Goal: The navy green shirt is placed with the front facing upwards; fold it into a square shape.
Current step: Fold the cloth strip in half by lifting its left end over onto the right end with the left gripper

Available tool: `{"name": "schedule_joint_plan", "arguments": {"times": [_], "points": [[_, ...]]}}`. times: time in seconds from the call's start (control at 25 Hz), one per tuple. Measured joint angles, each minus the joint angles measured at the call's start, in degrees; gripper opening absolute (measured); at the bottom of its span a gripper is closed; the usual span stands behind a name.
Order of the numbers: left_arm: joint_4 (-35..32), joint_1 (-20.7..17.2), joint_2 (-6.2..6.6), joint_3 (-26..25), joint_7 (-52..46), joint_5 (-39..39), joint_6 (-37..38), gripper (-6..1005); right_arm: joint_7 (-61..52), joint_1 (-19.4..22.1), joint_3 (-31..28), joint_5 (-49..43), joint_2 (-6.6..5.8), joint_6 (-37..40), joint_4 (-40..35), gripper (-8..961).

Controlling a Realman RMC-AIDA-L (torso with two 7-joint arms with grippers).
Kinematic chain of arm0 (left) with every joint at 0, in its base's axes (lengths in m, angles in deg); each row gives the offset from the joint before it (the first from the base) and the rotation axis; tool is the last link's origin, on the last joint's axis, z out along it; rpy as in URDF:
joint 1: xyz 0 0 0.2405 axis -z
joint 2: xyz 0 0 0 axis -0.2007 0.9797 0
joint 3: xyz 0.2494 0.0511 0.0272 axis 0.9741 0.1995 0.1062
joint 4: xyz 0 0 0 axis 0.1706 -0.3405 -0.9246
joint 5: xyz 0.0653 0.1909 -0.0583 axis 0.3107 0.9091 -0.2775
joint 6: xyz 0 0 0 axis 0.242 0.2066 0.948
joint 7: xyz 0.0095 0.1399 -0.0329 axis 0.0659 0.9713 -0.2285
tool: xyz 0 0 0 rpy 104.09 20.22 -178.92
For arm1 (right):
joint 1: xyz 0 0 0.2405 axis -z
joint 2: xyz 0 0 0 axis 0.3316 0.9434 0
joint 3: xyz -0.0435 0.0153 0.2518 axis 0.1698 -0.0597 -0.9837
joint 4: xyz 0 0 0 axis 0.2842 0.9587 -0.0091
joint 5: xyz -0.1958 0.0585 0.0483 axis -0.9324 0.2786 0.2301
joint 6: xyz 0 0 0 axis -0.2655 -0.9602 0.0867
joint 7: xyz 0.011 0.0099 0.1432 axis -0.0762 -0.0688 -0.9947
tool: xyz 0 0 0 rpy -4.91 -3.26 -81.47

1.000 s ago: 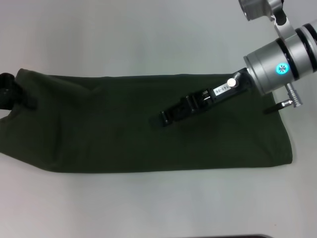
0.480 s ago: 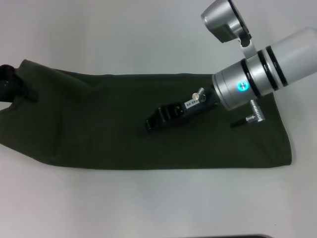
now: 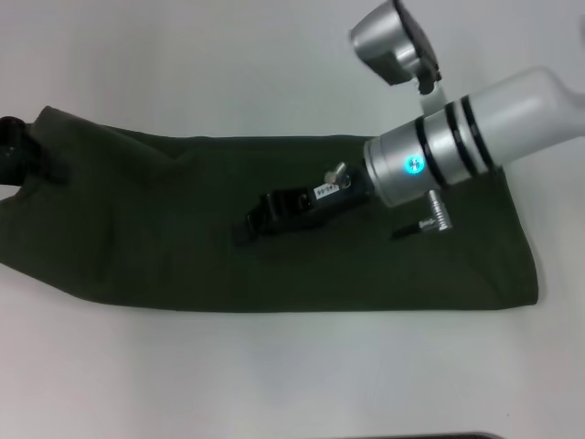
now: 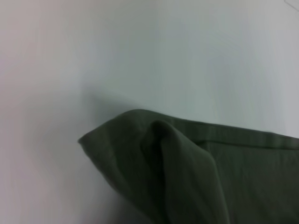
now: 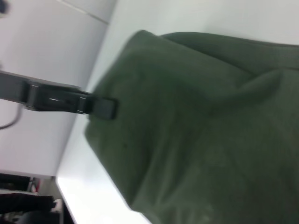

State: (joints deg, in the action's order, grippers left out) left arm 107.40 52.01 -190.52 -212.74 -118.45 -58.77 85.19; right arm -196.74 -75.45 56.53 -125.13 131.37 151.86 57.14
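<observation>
The navy green shirt (image 3: 183, 247) lies as a long dark olive strip across the white table, plain side up, with no lettering showing. My right gripper (image 3: 245, 230) is over the strip's middle, pointing toward the left end, and nothing hangs from it. My left gripper (image 3: 20, 157) sits at the strip's far left upper corner and is shut on the cloth there. In the right wrist view the left gripper (image 5: 100, 107) meets the shirt's edge (image 5: 140, 116). In the left wrist view a bunched shirt corner (image 4: 154, 144) stands raised over its shadow.
White table (image 3: 274, 73) surrounds the shirt on all sides. The silver right forearm (image 3: 457, 137) crosses above the shirt's right part, with a small cable plug (image 3: 430, 219) hanging from it. A dark strip shows at the table's near edge (image 3: 439, 435).
The right arm has swung left across the shirt, its gripper moving from right of centre to the strip's middle. The left gripper and the shirt have hardly shifted.
</observation>
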Motion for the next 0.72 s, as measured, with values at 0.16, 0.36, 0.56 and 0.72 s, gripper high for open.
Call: {"name": "schedule_joint_plan", "arguments": {"times": [0.16, 0.36, 0.56, 0.72], "points": [[0.4, -0.2, -0.10, 0.0, -0.1, -0.1, 0.2, 79, 0.0, -1.4, 0.2, 0.0, 0.46, -4.8, 2.7, 7], [0.6, -0.3, -0.14, 0.0, 0.1, -0.1, 0.5, 78, 0.1, -2.7, -0.2, 1.0, 0.54, -9.1, 5.9, 10], [2.6, -1.1, -0.99, 0.0, -0.1, -0.2, 1.4, 78, 1.4, -3.5, 0.1, 1.3, 0.55, -11.8, 7.4, 12], [4.4, -1.4, -2.04, 0.0, -0.3, -0.3, 2.4, 78, 1.4, -4.4, 0.3, 1.1, 0.55, -12.9, 8.6, 14]]}}
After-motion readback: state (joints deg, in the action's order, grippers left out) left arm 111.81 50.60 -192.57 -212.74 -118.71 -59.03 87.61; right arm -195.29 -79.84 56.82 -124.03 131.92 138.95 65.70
